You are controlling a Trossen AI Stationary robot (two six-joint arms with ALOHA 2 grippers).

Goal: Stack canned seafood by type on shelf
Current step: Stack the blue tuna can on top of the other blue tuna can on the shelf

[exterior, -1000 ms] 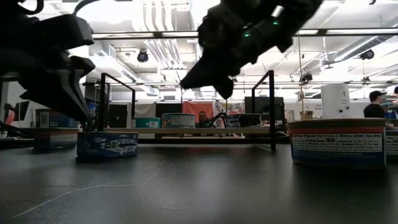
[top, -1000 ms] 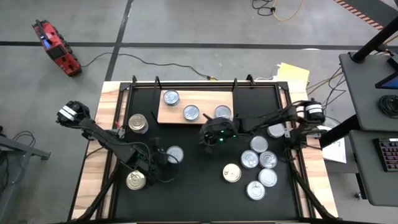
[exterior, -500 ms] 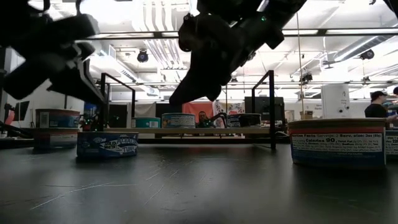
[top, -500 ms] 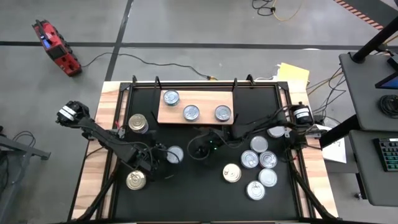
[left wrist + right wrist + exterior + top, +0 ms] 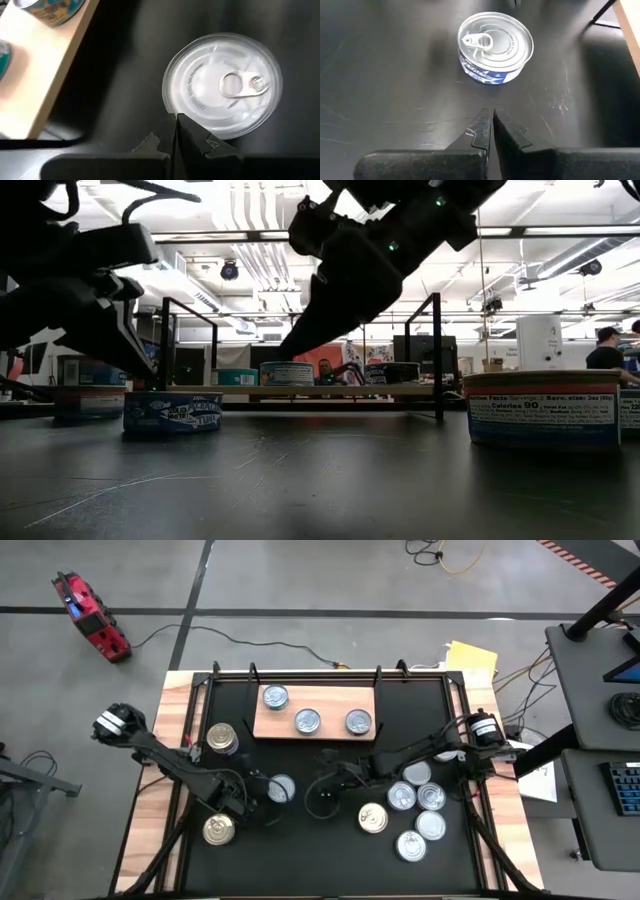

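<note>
Starting at the left, the left gripper hangs with its fingers pressed together, holding nothing; a gold-topped can sits on the table behind and outside it, and another gold one lies farther out toward the shelf's end. Just ahead of its tips lies a silver can, pull-tab up. That same can lies in front of the right gripper, also pinched shut and empty. The shelf beyond both carries three silver cans in a row. The rest cluster well off to the right gripper's outer side. Judging by this, one gripper should open wider than the can, descend squarely around its rim, while the other keeps clear.
</note>
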